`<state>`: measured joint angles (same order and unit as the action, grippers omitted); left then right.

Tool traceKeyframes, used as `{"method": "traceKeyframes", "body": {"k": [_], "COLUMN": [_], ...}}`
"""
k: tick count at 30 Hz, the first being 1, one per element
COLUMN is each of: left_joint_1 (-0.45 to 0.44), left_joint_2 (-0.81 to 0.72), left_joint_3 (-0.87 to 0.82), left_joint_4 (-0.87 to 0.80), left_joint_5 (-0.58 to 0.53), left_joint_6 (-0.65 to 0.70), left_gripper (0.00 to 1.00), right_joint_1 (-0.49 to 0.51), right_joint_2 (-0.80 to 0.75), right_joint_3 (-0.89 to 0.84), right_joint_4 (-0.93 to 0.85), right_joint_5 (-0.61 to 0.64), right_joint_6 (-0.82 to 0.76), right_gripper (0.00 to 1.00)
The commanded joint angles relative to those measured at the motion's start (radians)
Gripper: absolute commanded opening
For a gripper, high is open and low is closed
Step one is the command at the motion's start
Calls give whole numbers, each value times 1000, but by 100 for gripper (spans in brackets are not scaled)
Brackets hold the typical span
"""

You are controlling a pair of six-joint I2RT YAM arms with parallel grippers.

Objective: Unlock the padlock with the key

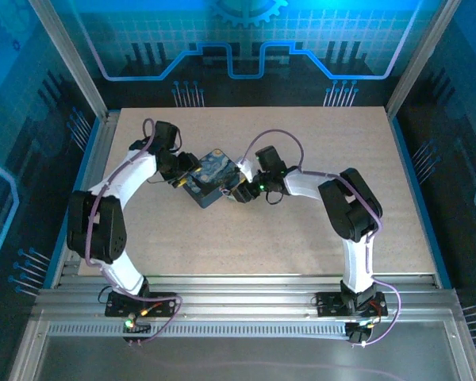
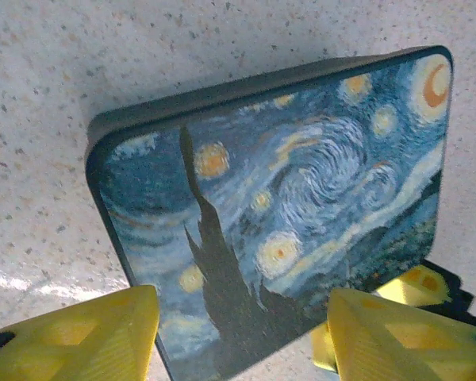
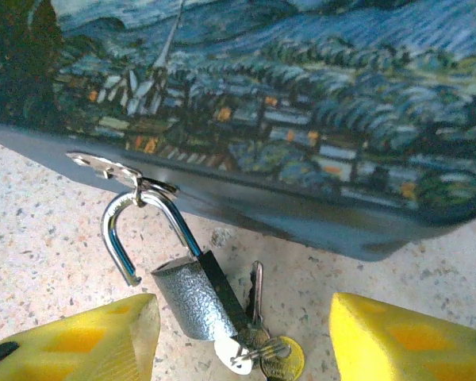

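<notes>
Before the right claw (image 3: 239, 337), padlock (image 3: 192, 298) lies tilted, shackle (image 3: 120, 230) up-left, key (image 3: 262, 349) lower-right.

Padlock: small grey hammered-metal padlock (image 3: 192, 298), its body tilted and lying on the speckled counter (image 3: 47, 238).
Shackle: silvery and sprung open, one leg free, looped through the metal hasp (image 3: 103, 167) on the dark box's (image 3: 301, 214) side.
Key: small silvery key (image 3: 242, 357) at the padlock's bottom end, beside a brass-coloured one (image 3: 282, 367).
</notes>
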<state>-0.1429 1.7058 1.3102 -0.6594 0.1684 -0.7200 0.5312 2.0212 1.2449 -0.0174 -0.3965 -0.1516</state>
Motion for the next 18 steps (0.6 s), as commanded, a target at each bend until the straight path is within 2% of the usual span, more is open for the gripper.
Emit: {"method": "traceKeyframes", "body": {"k": [1, 9, 18], "left_joint_1": [10, 15, 54], "left_joint_2": [39, 101, 100], "left_joint_3": [48, 76, 77], "left_joint_4": [-31, -22, -16], "left_joint_5": [-33, -8, 14], "left_joint_6": [89, 134, 132], "left_gripper": [59, 59, 58], "right_joint_1": [-6, -16, -33], "right_joint_2": [40, 183, 201], "right_joint_3": [76, 284, 318], "right_joint_4": [-97, -369, -477], "right_joint_5": [-154, -245, -347], "right_joint_6": [-74, -168, -270], "right_gripper": [59, 57, 51]}}
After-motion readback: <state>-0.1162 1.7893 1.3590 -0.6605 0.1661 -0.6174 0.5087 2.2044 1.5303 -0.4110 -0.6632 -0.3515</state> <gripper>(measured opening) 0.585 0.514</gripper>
